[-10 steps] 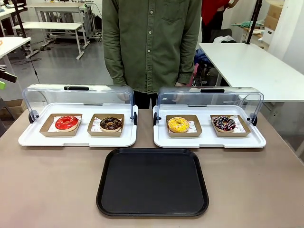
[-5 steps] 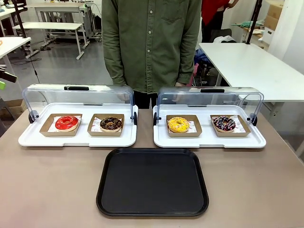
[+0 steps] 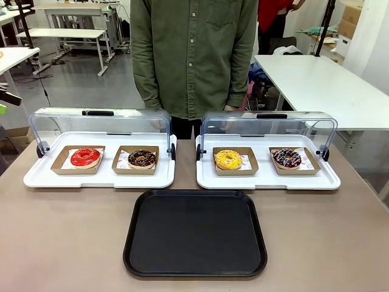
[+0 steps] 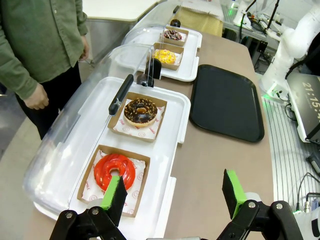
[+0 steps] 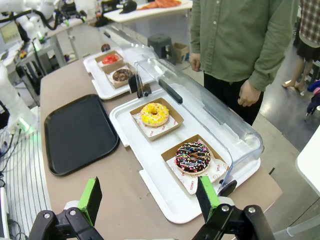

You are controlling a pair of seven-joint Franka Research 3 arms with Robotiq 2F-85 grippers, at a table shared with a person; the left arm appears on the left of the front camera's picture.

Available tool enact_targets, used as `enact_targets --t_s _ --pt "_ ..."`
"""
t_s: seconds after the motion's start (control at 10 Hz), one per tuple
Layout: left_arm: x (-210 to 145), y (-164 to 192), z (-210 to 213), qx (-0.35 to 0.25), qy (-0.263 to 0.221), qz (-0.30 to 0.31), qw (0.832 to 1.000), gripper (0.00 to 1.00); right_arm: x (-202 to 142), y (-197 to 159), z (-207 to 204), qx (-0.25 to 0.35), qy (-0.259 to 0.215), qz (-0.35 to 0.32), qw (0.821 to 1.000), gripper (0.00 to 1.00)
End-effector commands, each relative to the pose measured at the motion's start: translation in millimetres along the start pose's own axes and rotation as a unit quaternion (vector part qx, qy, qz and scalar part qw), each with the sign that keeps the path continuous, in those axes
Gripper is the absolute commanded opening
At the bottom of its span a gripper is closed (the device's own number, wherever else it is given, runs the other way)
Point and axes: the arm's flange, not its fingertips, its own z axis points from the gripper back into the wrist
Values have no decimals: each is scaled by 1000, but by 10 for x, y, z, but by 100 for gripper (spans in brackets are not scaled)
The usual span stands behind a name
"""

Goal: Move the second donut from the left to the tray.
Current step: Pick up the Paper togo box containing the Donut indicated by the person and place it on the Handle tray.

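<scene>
Donut [image 3: 141, 159] with dark glaze sat right of the red one [image 3: 86, 158], beyond the nearer left gripper's [image 4: 171, 192] wide-open, empty jaws.

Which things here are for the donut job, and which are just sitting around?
For the job:
- second donut from the left, chocolate with crumbs
- black tray
- left claw

Just sitting around:
- red donut
- yellow donut
- sprinkled dark donut
</scene>
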Motion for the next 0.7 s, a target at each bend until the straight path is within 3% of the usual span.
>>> enact_targets --t_s 0.0,0.6 --pt "14 -4 -2 0 0 4 1000 100 19 29 -21 -1 -12 4 1000 100" --pt "14 -4 -2 0 0 4 1000 100 19 29 -21 -1 -12 4 1000 100"
